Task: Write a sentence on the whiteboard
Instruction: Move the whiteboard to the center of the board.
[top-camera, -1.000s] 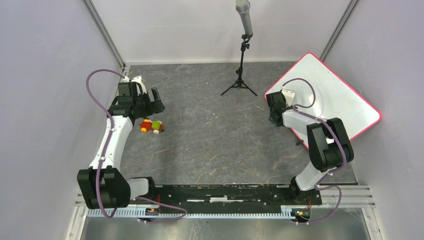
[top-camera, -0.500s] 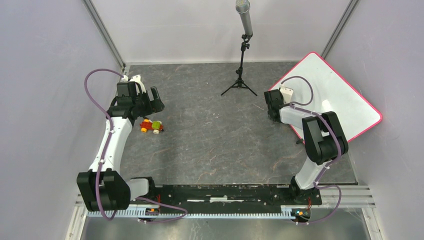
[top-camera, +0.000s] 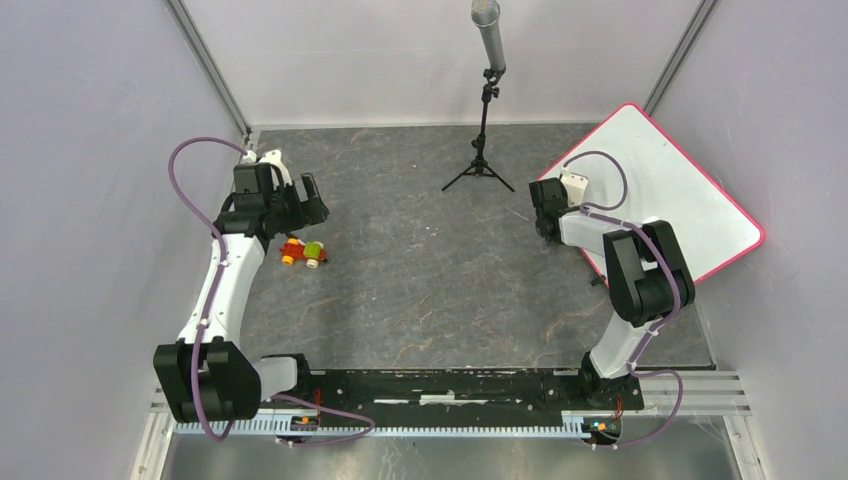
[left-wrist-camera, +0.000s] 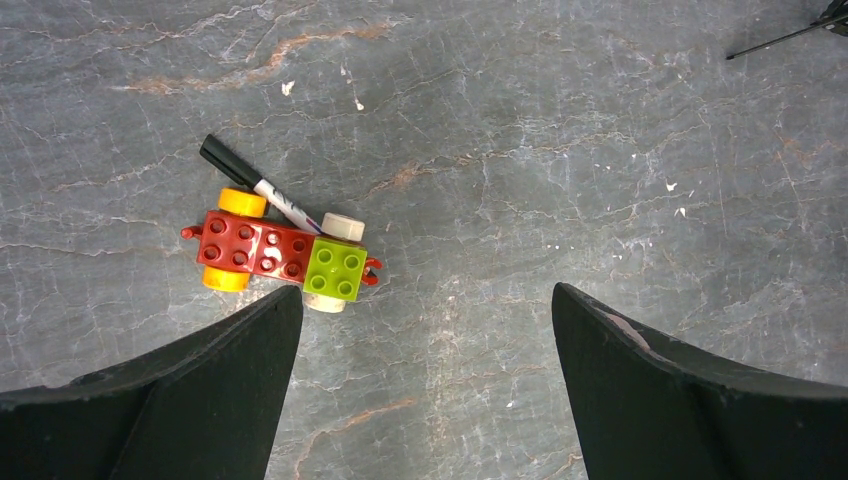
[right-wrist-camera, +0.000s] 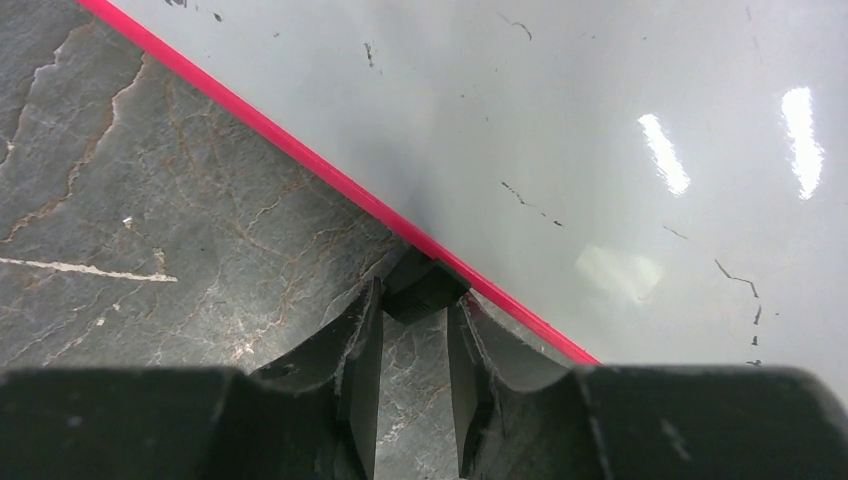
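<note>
The tabletop (top-camera: 430, 280) was grey, veined stone-look. Left, the left gripper (left-wrist-camera: 425, 295) gaped over a studded brick toy car (left-wrist-camera: 280, 255) and marker (left-wrist-camera: 255, 183). Far right, the right gripper (right-wrist-camera: 415, 300), jaws nearly together, met the glossy pink-rimmed whiteboard (top-camera: 690, 190) at its edge, grip unclear.

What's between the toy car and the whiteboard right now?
Top view: bare table from the toy car up to the right gripper at the whiteboard rim; the tripod stands farther back.
</note>
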